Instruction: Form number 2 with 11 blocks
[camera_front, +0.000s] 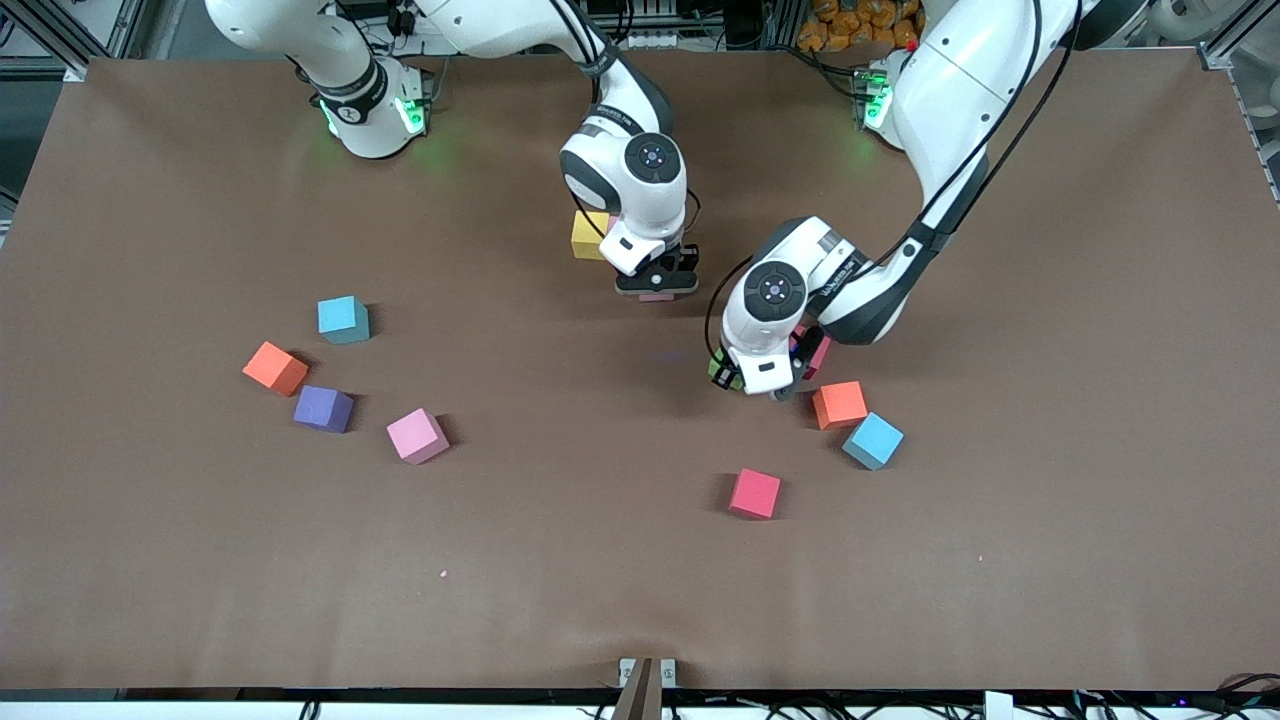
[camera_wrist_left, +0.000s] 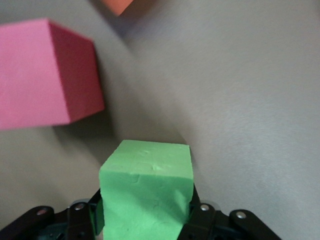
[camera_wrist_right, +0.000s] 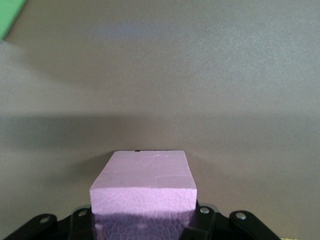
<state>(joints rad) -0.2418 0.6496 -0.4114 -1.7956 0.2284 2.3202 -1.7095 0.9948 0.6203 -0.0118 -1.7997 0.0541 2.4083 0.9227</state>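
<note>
My left gripper is shut on a green block low at the table's middle, its fingers pressing two opposite sides. A red block lies close beside it, half under the left arm. My right gripper is shut on a pink block, low over the table, with a yellow block just beside it toward the robots' bases. Loose blocks lie around: orange and red near the left gripper; orange, purple and pink toward the right arm's end.
Two light-blue cubes lie on the brown table, one beside the orange block near the left gripper, one toward the right arm's end. The two grippers stand close together at the table's middle.
</note>
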